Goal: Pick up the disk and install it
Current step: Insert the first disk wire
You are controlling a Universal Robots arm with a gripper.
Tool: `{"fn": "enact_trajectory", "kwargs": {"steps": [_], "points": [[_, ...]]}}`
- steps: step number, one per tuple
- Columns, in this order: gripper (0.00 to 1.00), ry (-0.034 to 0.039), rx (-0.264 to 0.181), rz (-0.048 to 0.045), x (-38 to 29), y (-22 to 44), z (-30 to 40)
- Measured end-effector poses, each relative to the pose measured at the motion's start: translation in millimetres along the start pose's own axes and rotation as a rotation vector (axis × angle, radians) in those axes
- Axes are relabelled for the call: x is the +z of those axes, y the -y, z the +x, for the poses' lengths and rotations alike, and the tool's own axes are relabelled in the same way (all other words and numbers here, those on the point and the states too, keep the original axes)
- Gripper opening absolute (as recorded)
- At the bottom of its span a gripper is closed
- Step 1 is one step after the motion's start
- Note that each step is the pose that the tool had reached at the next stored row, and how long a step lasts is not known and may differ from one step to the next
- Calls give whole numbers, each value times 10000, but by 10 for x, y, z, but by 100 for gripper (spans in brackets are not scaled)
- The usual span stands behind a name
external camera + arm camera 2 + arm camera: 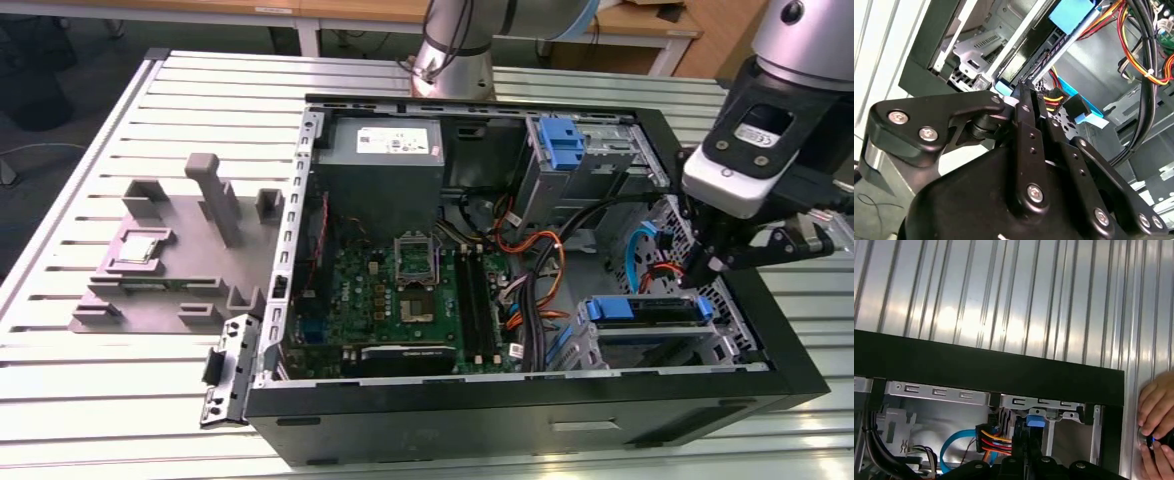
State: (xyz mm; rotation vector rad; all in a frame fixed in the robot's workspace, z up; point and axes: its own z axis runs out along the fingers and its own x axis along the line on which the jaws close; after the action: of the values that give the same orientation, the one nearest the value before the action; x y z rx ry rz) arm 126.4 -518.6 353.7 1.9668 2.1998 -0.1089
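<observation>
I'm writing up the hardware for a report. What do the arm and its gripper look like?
The arm is silver-grey metal with a pale blue joint cap near its base. A white-and-black wrist block sits above the gripper, which is matte black: flat linkage bars with rows of small holes, pinned by silver screws, clearest in the second wrist view.

Gripper [707, 268] tips sat low against the case [747, 300] wall in the exterior view, too dark to tell open or closed. Disk [646, 312] showed mostly its blue bracket; the body lay hidden in the bay. A hand [1157, 427] was cut off by the first wrist view's edge.
</observation>
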Motion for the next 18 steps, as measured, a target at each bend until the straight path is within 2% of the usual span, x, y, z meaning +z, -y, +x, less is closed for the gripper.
{"fn": "enact_trajectory", "kwargs": {"steps": [3,5,9,12,17,18], "points": [[16,11,236,45,4,-1,1],[16,-7,409,78,6,0,1],[16,-182,600,98,9,0,-2],[16,-252,795,127,11,1,-3],[16,-211,1404,235,22,2,-9],[16,-229,1445,241,24,3,-14]]}}
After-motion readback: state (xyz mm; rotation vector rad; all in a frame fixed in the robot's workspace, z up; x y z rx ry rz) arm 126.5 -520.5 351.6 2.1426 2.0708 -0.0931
